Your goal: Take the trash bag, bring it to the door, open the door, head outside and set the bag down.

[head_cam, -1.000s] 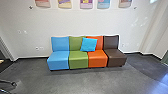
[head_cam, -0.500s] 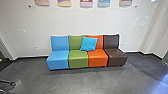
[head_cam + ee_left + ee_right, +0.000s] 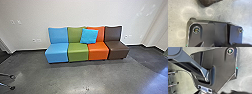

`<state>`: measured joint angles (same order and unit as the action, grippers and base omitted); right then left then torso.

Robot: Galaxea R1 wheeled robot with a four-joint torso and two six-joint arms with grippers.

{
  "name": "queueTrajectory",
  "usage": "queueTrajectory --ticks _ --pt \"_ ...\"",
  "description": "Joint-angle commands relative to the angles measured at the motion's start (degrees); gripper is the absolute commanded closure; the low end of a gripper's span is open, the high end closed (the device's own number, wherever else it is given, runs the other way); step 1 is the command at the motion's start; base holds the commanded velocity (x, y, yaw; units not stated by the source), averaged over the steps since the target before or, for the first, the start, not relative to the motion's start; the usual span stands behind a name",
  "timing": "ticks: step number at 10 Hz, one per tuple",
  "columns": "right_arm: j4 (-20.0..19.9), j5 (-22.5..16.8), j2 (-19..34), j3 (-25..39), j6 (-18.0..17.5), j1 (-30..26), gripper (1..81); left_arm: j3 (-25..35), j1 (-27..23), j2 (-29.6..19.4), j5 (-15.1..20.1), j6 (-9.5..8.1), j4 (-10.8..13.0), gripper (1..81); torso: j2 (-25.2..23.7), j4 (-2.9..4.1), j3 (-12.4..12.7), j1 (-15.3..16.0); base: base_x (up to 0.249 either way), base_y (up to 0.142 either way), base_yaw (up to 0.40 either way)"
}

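Head view: more floor (image 3: 67, 77) before seats (image 3: 78, 48) than earlier; cannot tell either gripper's state.

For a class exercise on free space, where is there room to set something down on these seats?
Likely room: the blue seat, beside the green seat; the brown seat, beside the orange seat; the floor before them. Crowded: the green back and orange back, where the cushion leans.

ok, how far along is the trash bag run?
Done: pickup, possibly; what looks like the trash bag, dark brown and shiny, shows in the left wrist view. In hand: can't tell if it's held or on the floor. Left: going outside and the set-down there, as the head view is indoors, facing seats by a wall.
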<state>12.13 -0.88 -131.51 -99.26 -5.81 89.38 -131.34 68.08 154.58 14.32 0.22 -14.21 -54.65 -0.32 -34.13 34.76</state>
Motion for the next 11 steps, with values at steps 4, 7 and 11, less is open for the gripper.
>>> queueTrajectory --ticks 4,7,11 --pt "-0.8 -3.7 9.0 7.3 -0.2 -4.9 1.0 0.3 -7.7 -1.3 8.4 0.40 -3.2 1.0 -11.3 0.00 -4.8 7.3 0.000 0.000 0.000" --pt "-3.3 -4.5 13.0 10.1 -0.2 -9.4 1.0 0.3 -9.2 -0.8 8.5 0.31 -3.6 1.0 -16.7 0.00 -5.7 10.6 0.000 0.000 0.000" --pt "-4.6 -5.1 19.0 15.3 -0.2 -13.2 1.0 -1.8 -11.4 0.7 9.0 -0.04 -4.2 1.0 -24.8 0.00 -5.7 15.7 0.000 0.000 0.000"
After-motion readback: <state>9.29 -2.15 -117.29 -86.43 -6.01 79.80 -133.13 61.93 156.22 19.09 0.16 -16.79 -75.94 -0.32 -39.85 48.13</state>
